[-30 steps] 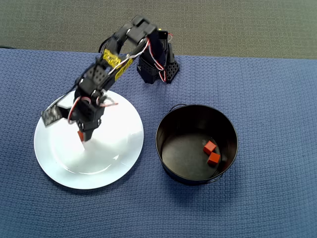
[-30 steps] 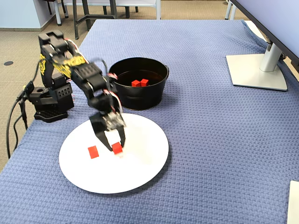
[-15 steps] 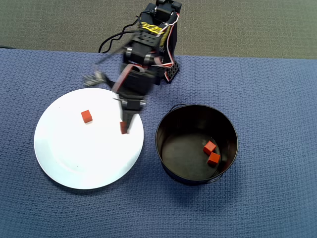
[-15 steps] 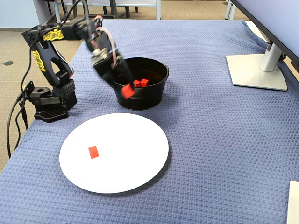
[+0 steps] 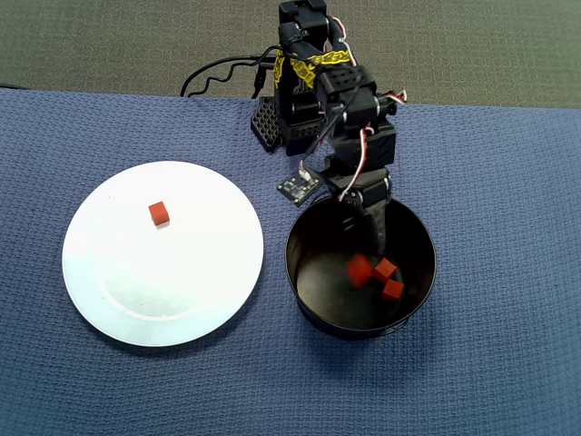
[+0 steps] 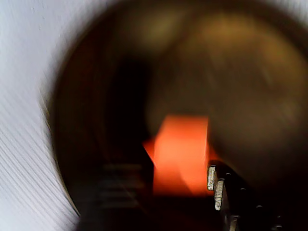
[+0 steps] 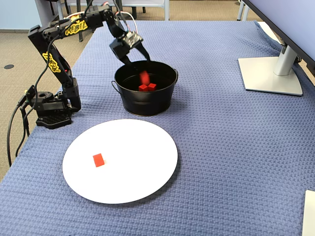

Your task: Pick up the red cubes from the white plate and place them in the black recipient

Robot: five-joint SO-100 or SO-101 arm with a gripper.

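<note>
While the gripper (image 7: 139,55) hung with jaws spread above the black pot (image 7: 162,104), a red cube (image 7: 145,77) dropped blurred inside. One cube (image 5: 158,213) lay on the plate (image 5: 218,291); holding clear of the rim looked wise.

Four red cubes (image 5: 158,213) in all — one on the single white plate (image 5: 109,309), three at the one black recipient (image 5: 313,313) — one arm.

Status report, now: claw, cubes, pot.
Claw open over the black pot. One red cube falling in, blurred; two cubes on the bottom. One cube left on the white plate. Nothing in the way.
</note>
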